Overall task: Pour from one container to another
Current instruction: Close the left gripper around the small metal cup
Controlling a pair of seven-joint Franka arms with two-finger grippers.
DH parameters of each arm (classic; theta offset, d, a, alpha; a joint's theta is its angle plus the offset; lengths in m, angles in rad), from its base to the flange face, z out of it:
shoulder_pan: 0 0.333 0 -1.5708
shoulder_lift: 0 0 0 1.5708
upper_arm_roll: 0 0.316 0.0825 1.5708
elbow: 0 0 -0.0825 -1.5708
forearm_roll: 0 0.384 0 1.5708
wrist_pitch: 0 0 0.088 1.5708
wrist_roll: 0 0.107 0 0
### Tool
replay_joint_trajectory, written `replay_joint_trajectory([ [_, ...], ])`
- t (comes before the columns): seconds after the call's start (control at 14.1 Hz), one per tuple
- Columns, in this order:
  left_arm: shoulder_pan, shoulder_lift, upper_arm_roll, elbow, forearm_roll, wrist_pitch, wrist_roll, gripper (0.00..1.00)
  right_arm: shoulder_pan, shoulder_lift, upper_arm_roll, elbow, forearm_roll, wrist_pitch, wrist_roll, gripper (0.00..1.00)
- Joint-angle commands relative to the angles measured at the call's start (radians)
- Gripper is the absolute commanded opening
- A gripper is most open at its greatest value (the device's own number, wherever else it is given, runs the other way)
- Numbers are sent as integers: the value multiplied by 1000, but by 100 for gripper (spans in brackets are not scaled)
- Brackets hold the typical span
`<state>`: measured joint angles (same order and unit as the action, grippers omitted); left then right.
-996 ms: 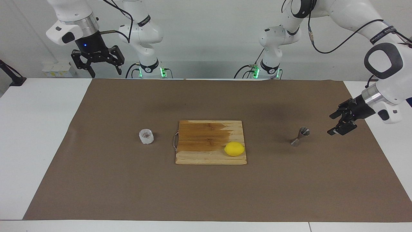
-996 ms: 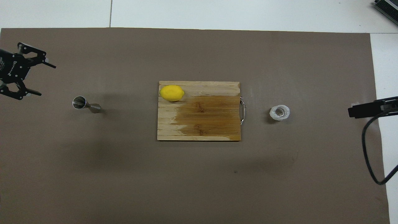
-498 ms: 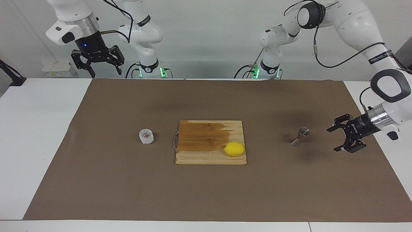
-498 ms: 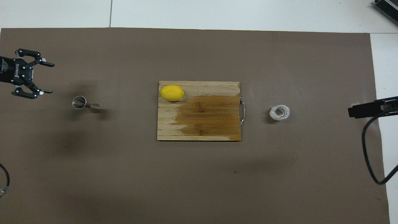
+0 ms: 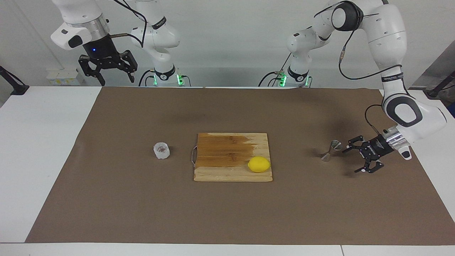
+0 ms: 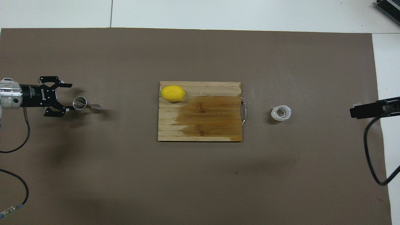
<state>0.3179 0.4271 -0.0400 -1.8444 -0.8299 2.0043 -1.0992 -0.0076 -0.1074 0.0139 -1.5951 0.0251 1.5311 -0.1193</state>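
We saw the table (image 5: 42,142) from two distant cameras: one high across it facing the robots, one steeply overhead from their end. Both shared the mat (image 6: 200,187), half a turn apart; the facing view showed more of the arms.

A white counter (image 5: 49,142) fills the room's middle, almost wholly covered by a brown paper sheet (image 5: 227,213). A plain pale wall (image 5: 227,42) rises past it. Even, soft light leaves only faint shadows on the paper.
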Motion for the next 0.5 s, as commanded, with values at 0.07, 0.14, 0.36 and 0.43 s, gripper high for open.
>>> replay_joint_trajectory([
  [0.07, 3, -106, -6, -180, -122, 37, 39, 100, -8, -6, 1, 0, 15, -12, 21, 100],
  [0.14, 15, -122, -7, -212, -141, 28, 105, 100, -8, -6, 1, 0, 16, -12, 21, 100],
  [0.36, 46, -157, -6, -304, -263, 19, 276, 100, -8, -6, 1, 0, 16, -12, 21, 100],
  [0.43, 46, -169, -7, -332, -294, 21, 329, 100, -8, -6, 1, 0, 16, -12, 21, 100],
])
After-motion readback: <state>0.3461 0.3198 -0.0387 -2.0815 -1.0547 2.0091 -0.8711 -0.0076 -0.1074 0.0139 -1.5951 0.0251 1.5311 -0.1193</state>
